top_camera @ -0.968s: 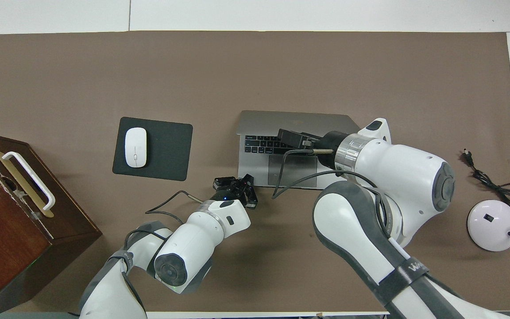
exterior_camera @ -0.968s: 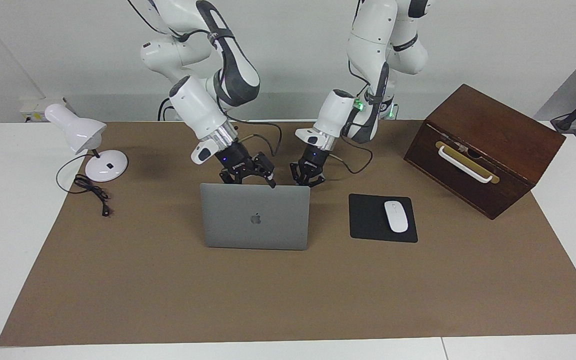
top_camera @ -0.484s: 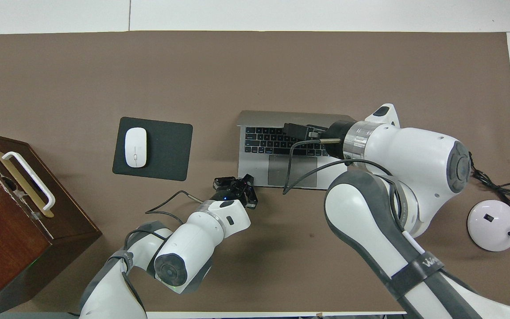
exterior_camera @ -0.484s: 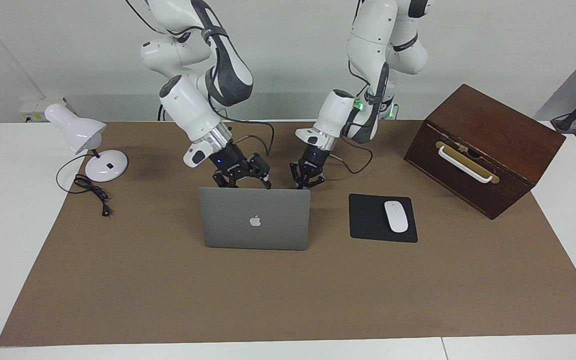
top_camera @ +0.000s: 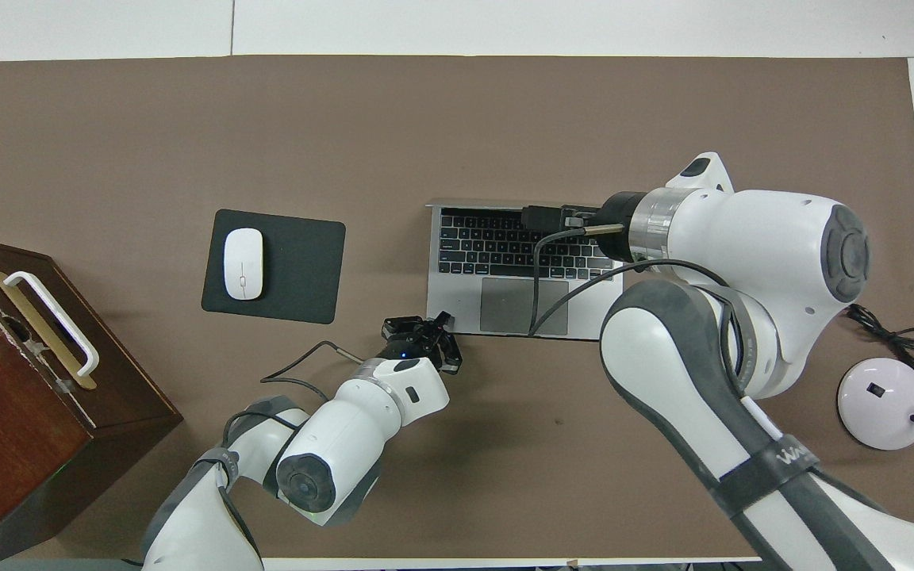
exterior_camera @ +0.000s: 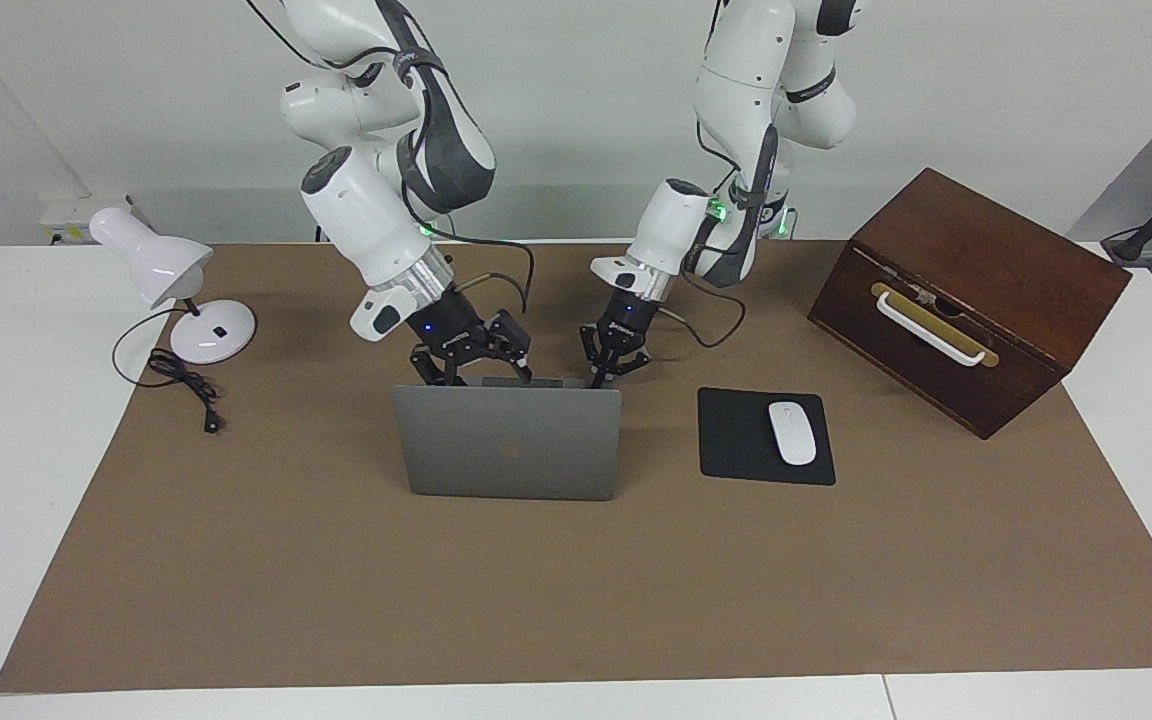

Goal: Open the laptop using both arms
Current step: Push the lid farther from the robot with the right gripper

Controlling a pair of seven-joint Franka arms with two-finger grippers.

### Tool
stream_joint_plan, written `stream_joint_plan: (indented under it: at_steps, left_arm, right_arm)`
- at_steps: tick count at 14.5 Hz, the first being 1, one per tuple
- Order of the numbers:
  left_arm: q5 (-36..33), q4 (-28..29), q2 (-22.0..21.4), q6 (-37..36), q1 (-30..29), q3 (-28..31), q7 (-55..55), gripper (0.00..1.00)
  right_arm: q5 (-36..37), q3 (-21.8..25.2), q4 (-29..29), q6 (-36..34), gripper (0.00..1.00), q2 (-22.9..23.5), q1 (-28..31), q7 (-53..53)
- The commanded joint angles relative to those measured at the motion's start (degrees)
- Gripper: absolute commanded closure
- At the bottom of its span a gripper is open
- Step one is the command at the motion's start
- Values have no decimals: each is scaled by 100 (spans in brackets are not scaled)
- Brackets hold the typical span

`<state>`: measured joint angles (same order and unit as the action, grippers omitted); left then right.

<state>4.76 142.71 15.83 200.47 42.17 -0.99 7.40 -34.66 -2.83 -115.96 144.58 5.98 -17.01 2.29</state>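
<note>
The silver-grey laptop [exterior_camera: 506, 445] stands open on the brown mat, its lid nearly upright with its back toward the facing camera. In the overhead view its keyboard and trackpad [top_camera: 505, 305] show, partly covered by my right gripper and its cable. My right gripper [exterior_camera: 469, 362] is at the lid's top edge, fingers spread along it; it also shows in the overhead view [top_camera: 546, 216]. My left gripper [exterior_camera: 612, 367] is low at the deck's corner nearest the robots on the left arm's side, fingers closed; it also shows in the overhead view [top_camera: 423, 327].
A black mouse pad [exterior_camera: 736, 440] with a white mouse [exterior_camera: 792, 432] lies beside the laptop toward the left arm's end. A brown wooden box [exterior_camera: 966, 295] stands past it. A white desk lamp [exterior_camera: 186, 300] with its cord is at the right arm's end.
The lid has swung up and away from the robots to nearly upright, uncovering the whole keyboard. My right gripper has moved with the lid's edge. The left gripper has stayed at the deck's corner.
</note>
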Motion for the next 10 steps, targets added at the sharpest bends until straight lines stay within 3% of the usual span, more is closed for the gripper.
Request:
stream_joint_plan:
  at_steps: [1, 10]
  left_arm:
    - [-98, -95, 429, 36, -156, 2, -98, 100]
    - [-98, -95, 429, 28, -156, 2, -98, 100]
  right_arm:
    - [240, -42, 223, -193, 0, 131, 93, -159]
    - [556, -51, 284, -210, 0, 254, 137, -150]
